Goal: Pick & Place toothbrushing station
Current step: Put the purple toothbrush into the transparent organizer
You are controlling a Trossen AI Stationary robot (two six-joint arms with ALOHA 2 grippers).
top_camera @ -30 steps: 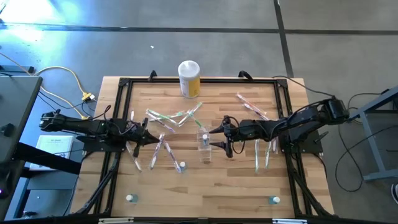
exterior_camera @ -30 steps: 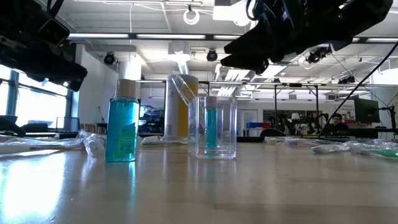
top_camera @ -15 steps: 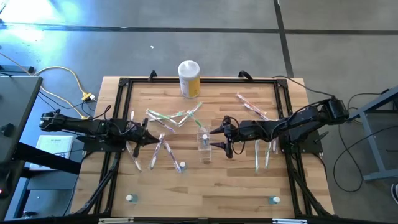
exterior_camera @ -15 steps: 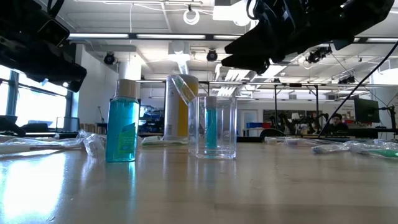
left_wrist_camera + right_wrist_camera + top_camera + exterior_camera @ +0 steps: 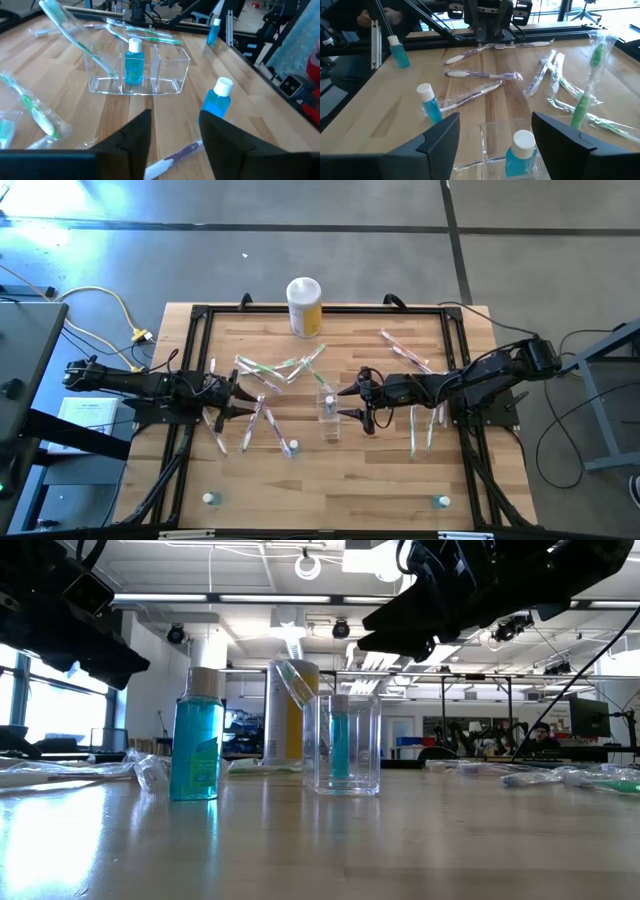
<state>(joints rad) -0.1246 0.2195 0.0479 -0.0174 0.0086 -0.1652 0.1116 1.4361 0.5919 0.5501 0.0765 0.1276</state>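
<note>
The clear plastic cup stands upright on its base at mid-table, split into compartments. It holds a small blue bottle and one wrapped green toothbrush, which leans on its rim. Other wrapped toothbrushes lie flat on the wood to the left and right. My left gripper hovers open at the table's left, above a purple toothbrush and clear of it. My right gripper hangs open just right of the cup, touching nothing.
A yellow canister with a white lid stands at the far edge. A blue bottle stands near the cup's left, and two more stand at the near corners. A black frame borders the table.
My left gripper has opened its fingers where it hangs, without travelling. Nothing on the table has moved.
</note>
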